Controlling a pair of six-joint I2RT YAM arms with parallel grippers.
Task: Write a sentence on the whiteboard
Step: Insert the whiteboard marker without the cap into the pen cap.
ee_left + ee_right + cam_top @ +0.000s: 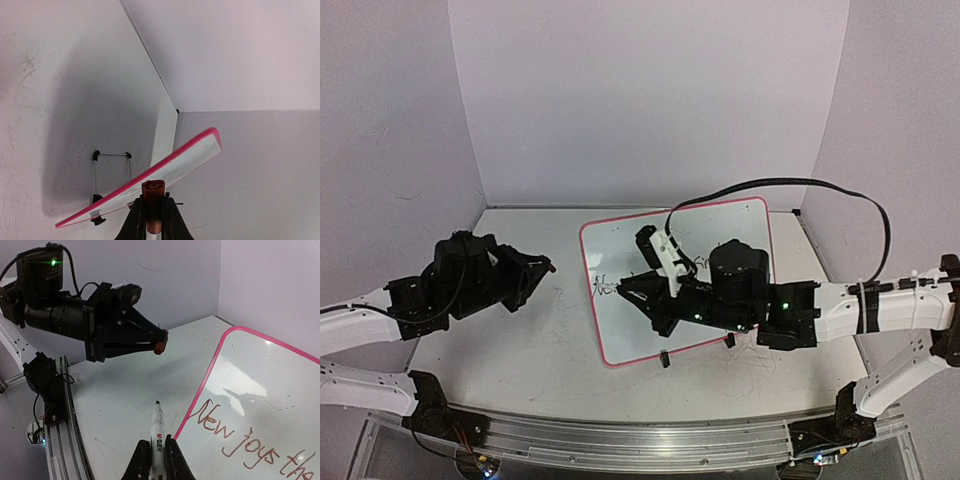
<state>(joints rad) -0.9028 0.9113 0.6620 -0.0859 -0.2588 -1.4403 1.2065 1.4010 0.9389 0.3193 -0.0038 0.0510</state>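
The whiteboard stands propped at a slant mid-table, white with a pink rim, also in the right wrist view and edge-on in the left wrist view. The sentence reads "New joys the" in thin dark strokes along its left part. My right gripper is shut on a white marker, whose bare tip hangs over the table just left of the board's rim. That gripper sits over the board's left side. My left gripper is shut on a red marker cap, left of the board.
Small black clips sit at the board's near edge. A black cable loops above the right arm. Lilac walls close in the table's back and sides. A metal rail runs along the near edge. The tabletop carries faint grey scuffs.
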